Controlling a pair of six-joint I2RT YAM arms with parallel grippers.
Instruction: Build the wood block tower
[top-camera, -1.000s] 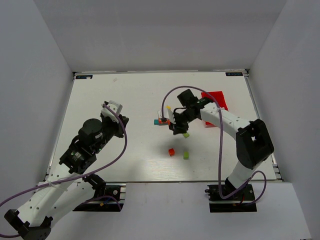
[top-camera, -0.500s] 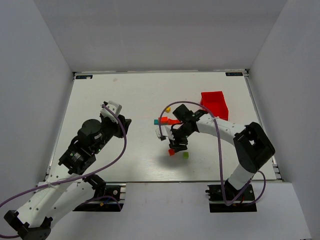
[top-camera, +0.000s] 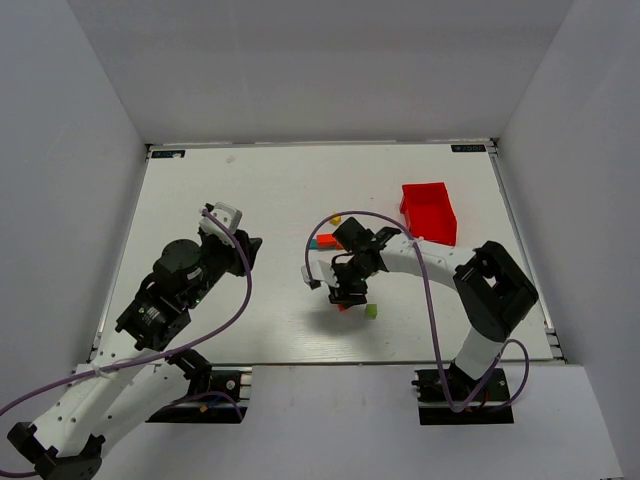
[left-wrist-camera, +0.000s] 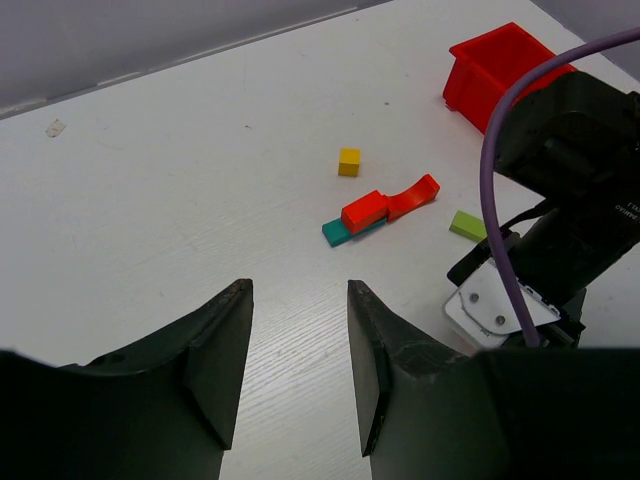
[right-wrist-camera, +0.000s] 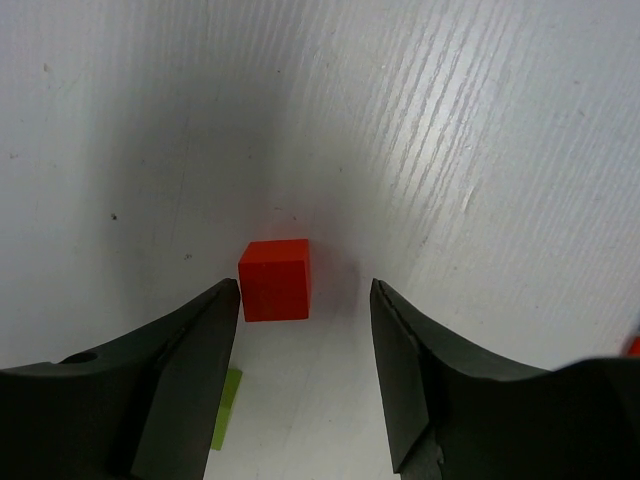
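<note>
A: Checking the right gripper (top-camera: 348, 296) first. Released or clenched?
B: Released. Down low over the table (top-camera: 200, 180), jaws spread on either side of an orange-red cube (right-wrist-camera: 275, 279), gripping nothing. Close against the cube with one finger (right-wrist-camera: 190, 370), touching or not impossible to tell; a clear gap on the other side.
A: And beside that cube?
B: Just to its right in the overhead view, a lime-green cube (top-camera: 371, 311). Near the front edge of the table, with a strip of bare white board before that edge.
A: Where to find the wood block tower (top-camera: 322, 241)?
B: Barely begun, near mid-table, just beyond the right gripper. Only a teal bar (left-wrist-camera: 338, 233) lying flat, with a red block (left-wrist-camera: 364, 211) on top and a red curved piece (left-wrist-camera: 412, 197) at that block's end. Farther back, set apart, a yellow cube (left-wrist-camera: 348, 161).
A: Any crowding at the edges?
B: Only at the far right, from a red bin (top-camera: 428, 212), short of the right edge and well apart from the blocks.
A: Left gripper (left-wrist-camera: 295, 370)?
B: Released too, nothing between the jaws. Hovers above the left half of the table, pointed toward the blocks. Plenty of open board beneath and ahead, out to the left and back edges.
</note>
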